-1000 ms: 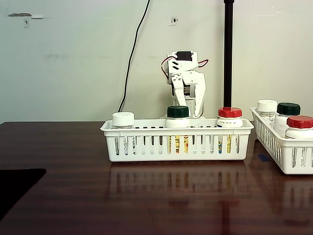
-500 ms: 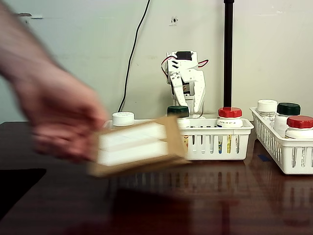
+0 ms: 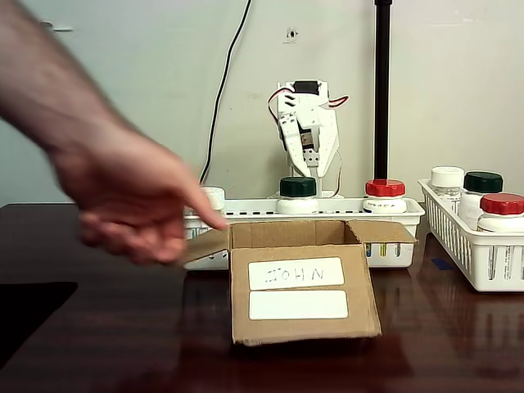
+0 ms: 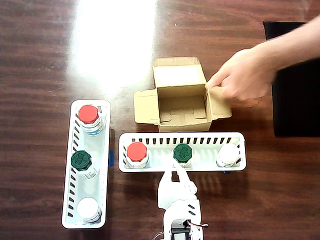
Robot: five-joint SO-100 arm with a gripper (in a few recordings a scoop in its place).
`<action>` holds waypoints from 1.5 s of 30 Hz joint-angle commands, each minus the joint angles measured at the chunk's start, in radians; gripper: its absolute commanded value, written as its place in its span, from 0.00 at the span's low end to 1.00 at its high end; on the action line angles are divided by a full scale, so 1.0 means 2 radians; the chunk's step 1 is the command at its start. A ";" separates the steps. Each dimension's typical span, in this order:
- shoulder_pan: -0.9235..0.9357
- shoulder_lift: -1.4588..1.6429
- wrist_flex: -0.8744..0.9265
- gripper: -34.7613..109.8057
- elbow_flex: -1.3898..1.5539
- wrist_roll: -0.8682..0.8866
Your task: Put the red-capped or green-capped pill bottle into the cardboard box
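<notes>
Pincer (image 4: 176, 170) poised behind the basket (image 4: 235, 136) as a hand (image 4: 246, 75) steadied the open box (image 4: 165, 67).

In the overhead view the green-capped bottle (image 4: 183, 152) stood upright in the middle of the long basket, a red-capped bottle (image 4: 136, 151) at its 9 o'clock and a white-capped one (image 4: 228, 154) at its 3 o'clock; the box lay just beyond, at 12 o'clock, flaps spread above the worktop (image 4: 45, 55). The pincer hung at the bottle's 6 o'clock, holding nothing; it was nearly shut. A sound grasp would likely mean coming down straight over the green cap, fingers clear of both neighbours, lifting above the basket wall, and releasing only once the hand had left the box.
</notes>
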 commanded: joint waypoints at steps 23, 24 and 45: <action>0.034 -0.351 0.125 0.63 -0.368 0.064; 0.025 -0.355 0.120 0.63 -0.368 0.057; -0.022 -0.482 0.047 0.64 -0.421 0.034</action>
